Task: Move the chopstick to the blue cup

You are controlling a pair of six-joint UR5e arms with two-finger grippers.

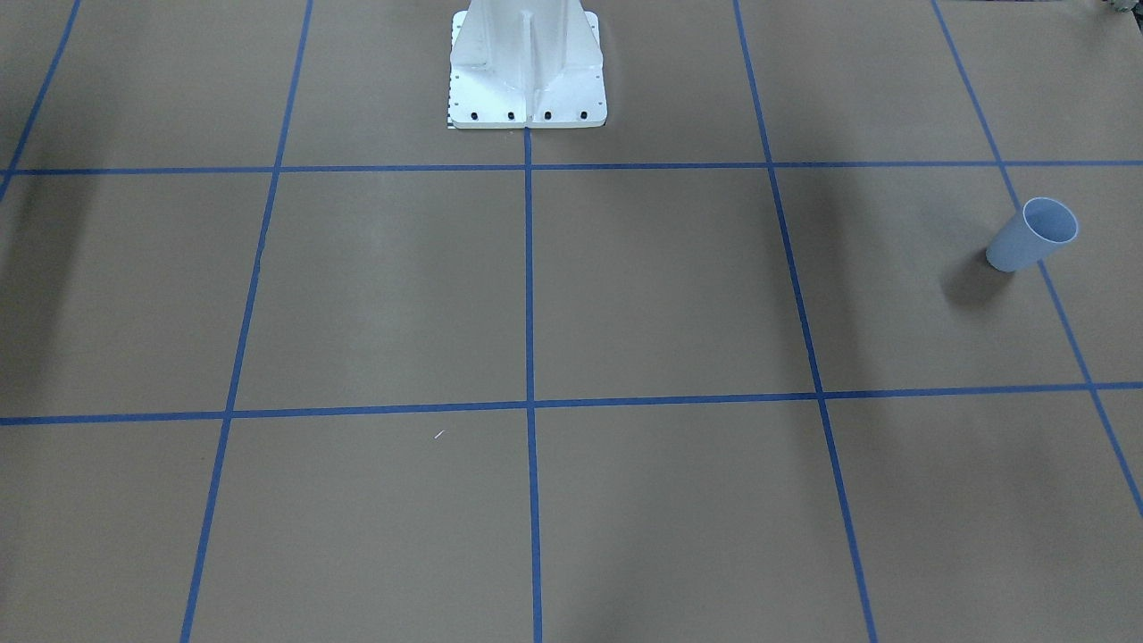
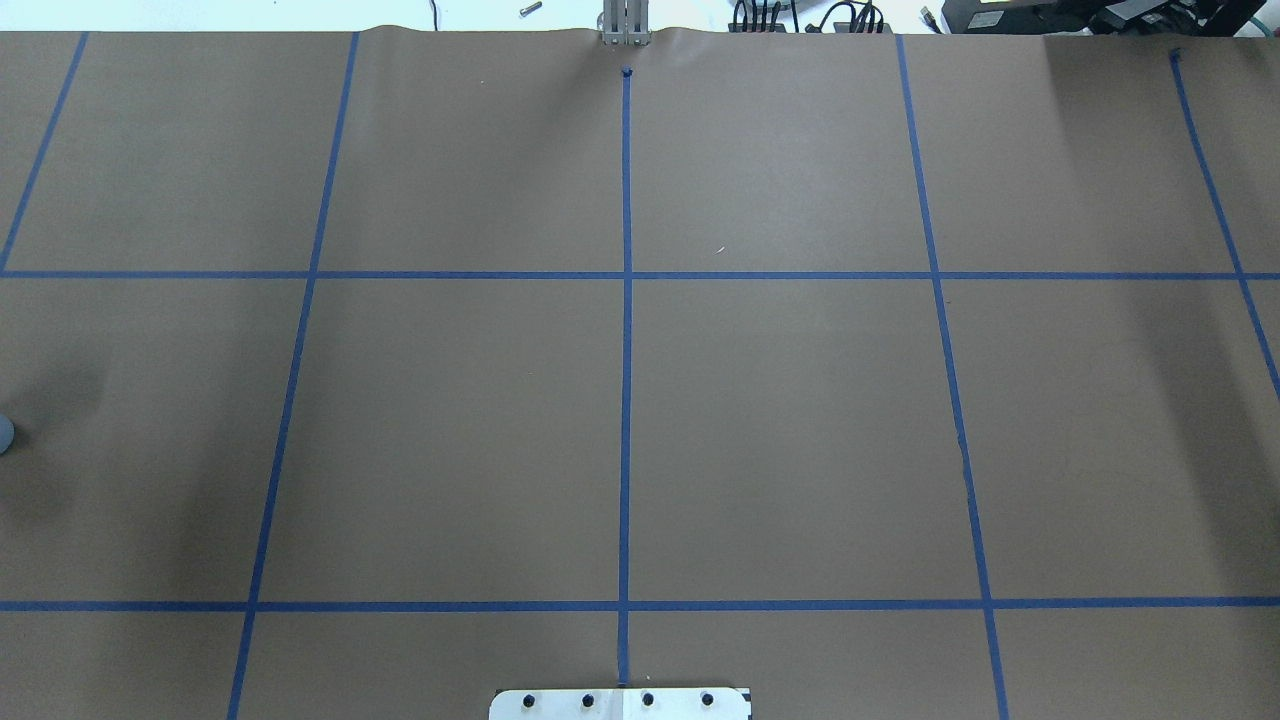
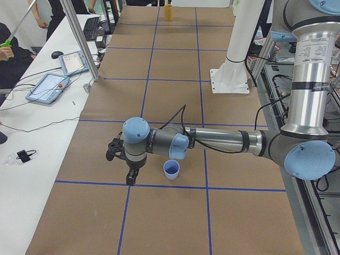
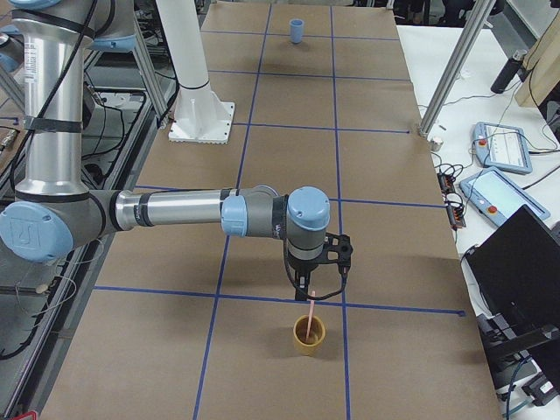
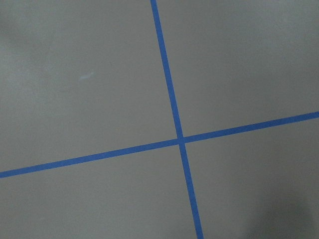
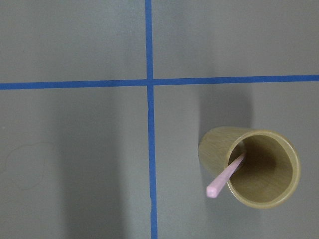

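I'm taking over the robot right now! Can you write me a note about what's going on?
Left gripper: low over the table, beside the blue cup; open or shut, cannot tell.
Right gripper: just above the yellow cup; open or shut, cannot tell.
Chopstick: leaning inside the yellow cup at the robot's right end of the table.
Blue cup: upright at the left end, with no chopstick in it.
Done: nothing moved across yet.
Left: lift the chopstick out, carry it over, drop it in the blue cup.
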